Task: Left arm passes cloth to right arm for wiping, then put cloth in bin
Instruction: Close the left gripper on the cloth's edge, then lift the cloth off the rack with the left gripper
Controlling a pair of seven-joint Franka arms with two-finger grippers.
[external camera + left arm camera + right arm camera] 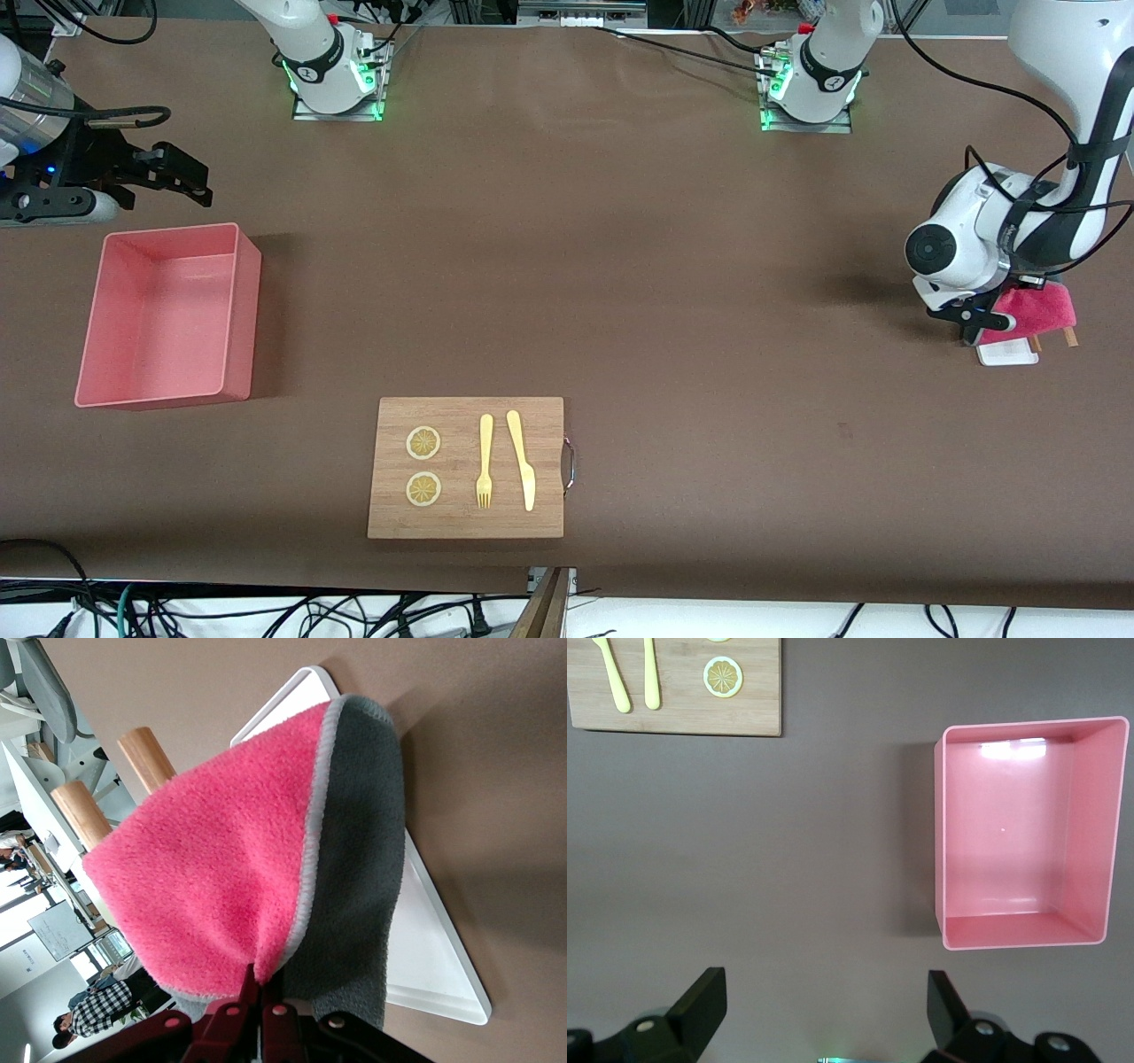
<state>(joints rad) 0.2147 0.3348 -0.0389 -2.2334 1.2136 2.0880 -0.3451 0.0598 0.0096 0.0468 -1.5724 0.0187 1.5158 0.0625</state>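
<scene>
The cloth [213, 877], magenta-pink on one face and grey on the other, hangs over two wooden pegs [146, 757] above a narrow white tray [434, 966] at the left arm's end of the table. My left gripper [261, 992] is shut on the cloth's lower edge. In the front view the cloth [1036, 310] shows just past the left gripper [974, 330]. My right gripper [197, 182] waits open over bare table beside the salmon-pink bin [159, 319], with nothing between its fingers. The right wrist view shows the right gripper [824, 1010] with the bin [1090, 833] below it.
A wooden board [467, 523] lies near the table's front edge. It carries two lemon slices [423, 443], a yellow fork [485, 461] and a yellow knife [521, 459]. The board [682, 718] also shows in the right wrist view. Brown table stretches between board, bin and tray [1007, 354].
</scene>
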